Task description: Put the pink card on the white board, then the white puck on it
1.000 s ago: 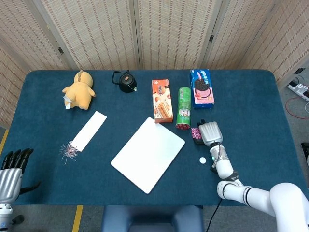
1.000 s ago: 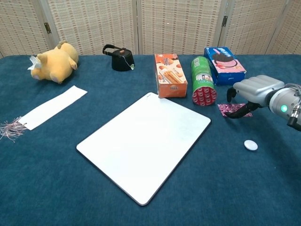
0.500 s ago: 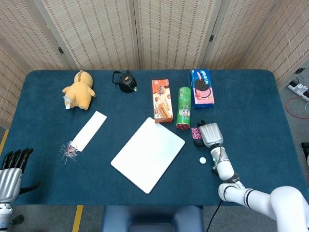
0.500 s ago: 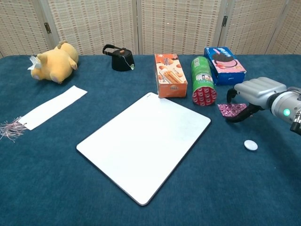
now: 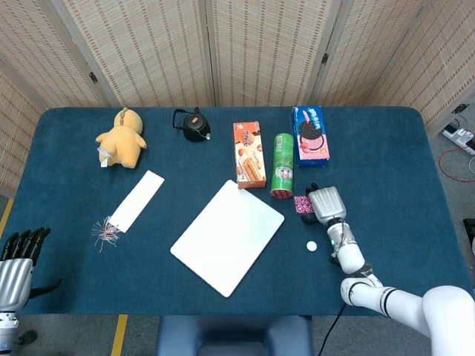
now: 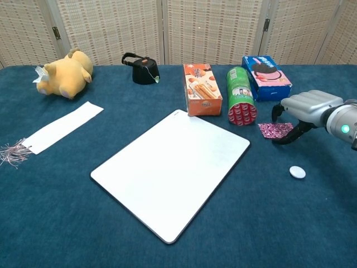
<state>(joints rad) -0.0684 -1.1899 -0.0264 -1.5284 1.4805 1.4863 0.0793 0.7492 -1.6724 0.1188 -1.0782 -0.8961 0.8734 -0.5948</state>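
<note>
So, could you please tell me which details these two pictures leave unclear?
- Right hand: both views leave unclear whether its fingers touch the pink card; its palm side is hidden.
- Left hand: cut off by the head view's lower left edge, absent from the chest view.
- White puck: too small in either view to show surface detail.

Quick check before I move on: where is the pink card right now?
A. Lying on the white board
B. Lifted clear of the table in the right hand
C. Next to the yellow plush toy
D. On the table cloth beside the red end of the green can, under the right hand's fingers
D. The pink card lies flat on the cloth next to the green can, with the right hand over its edge; the white board is bare.
</note>
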